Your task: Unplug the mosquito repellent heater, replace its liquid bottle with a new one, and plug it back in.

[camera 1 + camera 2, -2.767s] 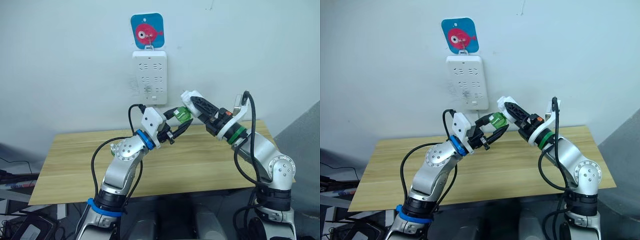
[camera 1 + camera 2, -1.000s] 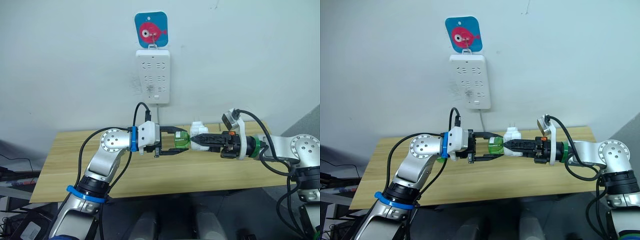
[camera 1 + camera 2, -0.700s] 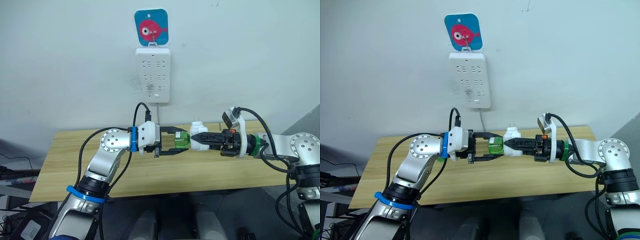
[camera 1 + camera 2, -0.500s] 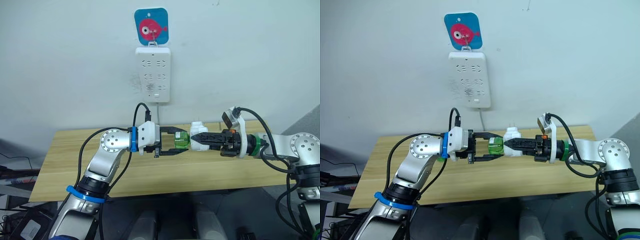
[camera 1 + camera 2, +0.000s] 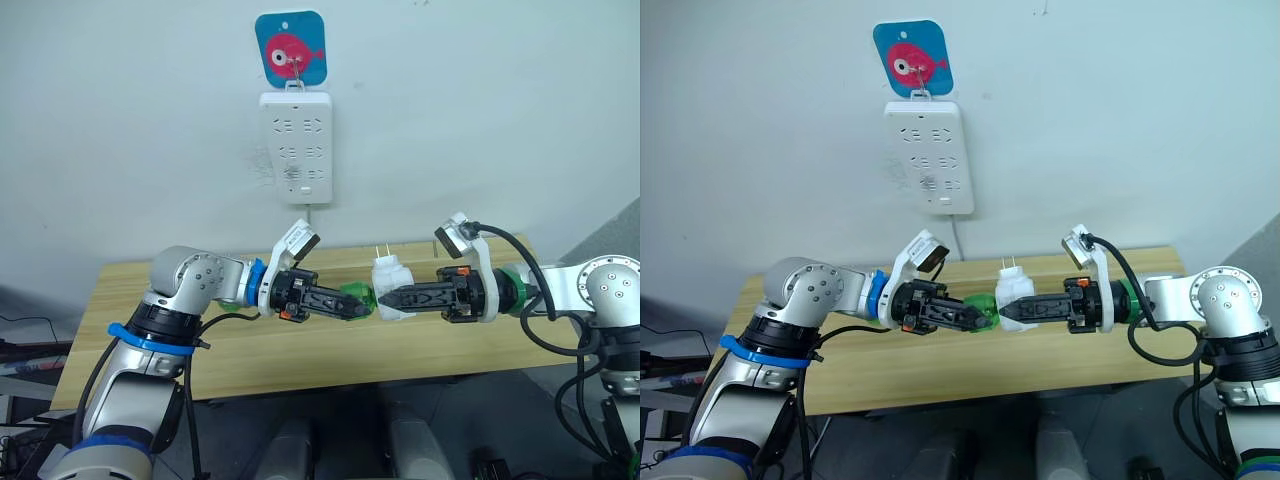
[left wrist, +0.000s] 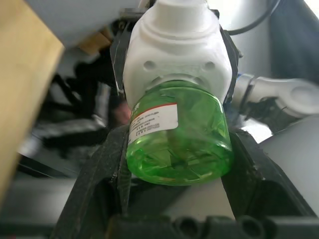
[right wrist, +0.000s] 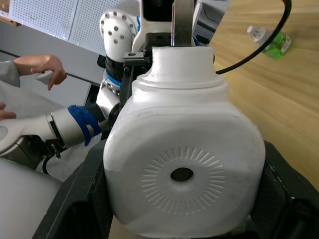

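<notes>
— Judging by that moment, what could have gone wrong?
— The green bottle (image 6: 178,140), pinched in the left tool (image 5: 345,303), might have cross-threaded if the two arms were misaligned.
— And the heater (image 7: 184,171)?
— White, rounded, vent hole facing out, prongs upward; the right tool (image 5: 390,299) clamped it above the bench (image 5: 300,350), unplugged, well below the power strip (image 5: 297,146).

Both arms extend horizontally toward each other above the table, wrists level. The left gripper (image 5: 352,303) is closed on the green liquid bottle (image 6: 178,133). The right gripper (image 5: 385,299) is clamped on the mosquito repellent heater (image 7: 182,172). The fingertips of the two grippers nearly meet.
</notes>
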